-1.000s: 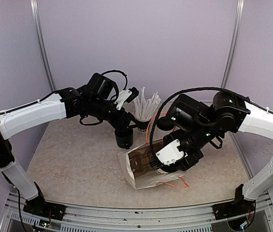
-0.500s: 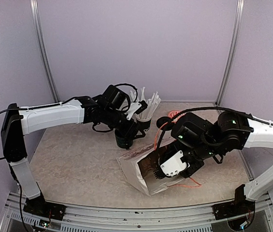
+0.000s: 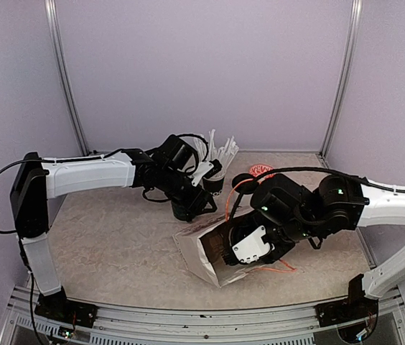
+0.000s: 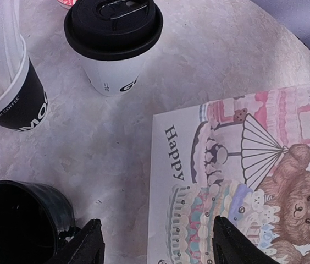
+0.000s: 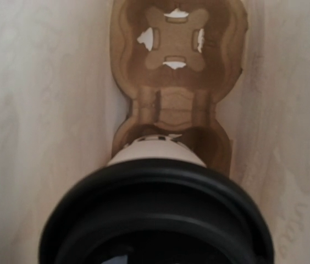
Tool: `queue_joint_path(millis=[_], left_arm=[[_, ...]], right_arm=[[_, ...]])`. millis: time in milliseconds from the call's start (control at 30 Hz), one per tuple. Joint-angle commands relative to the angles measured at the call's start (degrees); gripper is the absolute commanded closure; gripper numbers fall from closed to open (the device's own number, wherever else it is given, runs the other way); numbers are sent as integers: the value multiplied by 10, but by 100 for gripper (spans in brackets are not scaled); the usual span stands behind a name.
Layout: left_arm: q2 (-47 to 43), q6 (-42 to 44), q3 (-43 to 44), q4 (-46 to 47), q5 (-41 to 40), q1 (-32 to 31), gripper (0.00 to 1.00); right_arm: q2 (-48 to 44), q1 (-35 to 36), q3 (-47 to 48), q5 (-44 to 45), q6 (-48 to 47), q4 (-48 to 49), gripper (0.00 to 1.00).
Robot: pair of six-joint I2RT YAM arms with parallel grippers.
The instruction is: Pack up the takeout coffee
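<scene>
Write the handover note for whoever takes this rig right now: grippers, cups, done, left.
Left gripper: open, empty, above the table beside the printed paper bag.
Right gripper: inside the bag; holding a cup.
Done: nothing packed yet; one black-lidded white paper cup is being lowered toward the nearer slot of the brown cardboard carrier in the bag.
Left: the second lidded white cup stands on the table; it likely goes in the empty far slot.
</scene>
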Motion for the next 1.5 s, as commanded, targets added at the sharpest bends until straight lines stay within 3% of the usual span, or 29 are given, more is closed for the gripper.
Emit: queue_joint_path(millis=[0, 333, 1467], left_arm=[[19, 14, 17, 14, 16, 4, 34], [36, 25, 25, 15, 34, 4, 34], [50, 36, 29, 23, 72, 3, 34]], right_arm=[[-12, -14, -24, 11, -16, 42, 58], [-11, -35, -57, 40, -26, 95, 60], [-31, -71, -135, 0, -58, 199, 62]])
